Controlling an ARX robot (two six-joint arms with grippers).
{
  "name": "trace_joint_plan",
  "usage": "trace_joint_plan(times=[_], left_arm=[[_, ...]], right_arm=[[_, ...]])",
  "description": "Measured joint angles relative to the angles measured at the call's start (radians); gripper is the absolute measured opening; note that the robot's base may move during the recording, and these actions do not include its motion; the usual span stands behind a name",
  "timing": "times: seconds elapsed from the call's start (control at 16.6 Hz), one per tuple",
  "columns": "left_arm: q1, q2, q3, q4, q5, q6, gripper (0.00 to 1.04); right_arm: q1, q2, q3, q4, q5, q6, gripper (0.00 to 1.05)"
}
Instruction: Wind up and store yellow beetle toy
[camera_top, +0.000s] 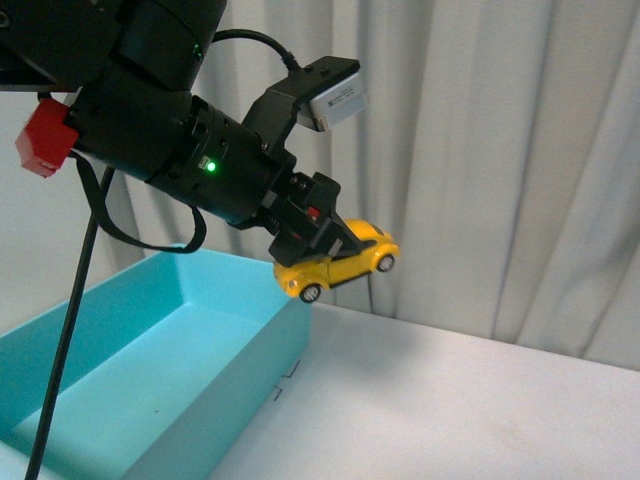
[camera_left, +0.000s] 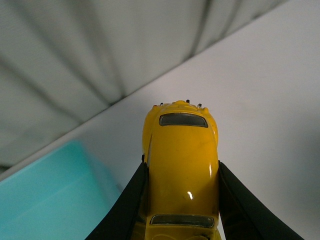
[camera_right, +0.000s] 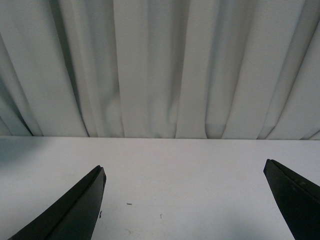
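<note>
The yellow beetle toy (camera_top: 345, 260) hangs in the air just to the right of the turquoise box (camera_top: 120, 370), tilted with its nose up to the right. My left gripper (camera_top: 312, 232) is shut on it, gripping its sides. In the left wrist view the toy's yellow roof (camera_left: 181, 170) fills the space between the two black fingers (camera_left: 131, 205), with the white table below it. My right gripper (camera_right: 185, 172) is open over bare white table, with nothing between its fingers. It does not show in the front view.
The turquoise box is open-topped and stands at the left of the white table (camera_top: 470, 410). A pleated white curtain (camera_top: 500, 150) hangs behind the table. A black cable (camera_top: 60, 370) runs down in front of the box.
</note>
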Motion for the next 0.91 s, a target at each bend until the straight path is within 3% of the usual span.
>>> trace_joint_plan(times=[0.3,0.54,0.91], left_arm=[[0.235,0.185,0.013,0.112,-0.144,-0.05,0.33],[0.283,0.332,0.081,0.196,-0.167,-0.053,0.33],[0.38,0.357,-0.014,0.27,-0.097,-0.031,0.33]], right_arm=[[0.0,0.0,0.0,0.0,0.0,0.0,0.98],[0.0,0.0,0.0,0.0,0.0,0.0,0.98],[0.0,0.0,0.0,0.0,0.0,0.0,0.98]])
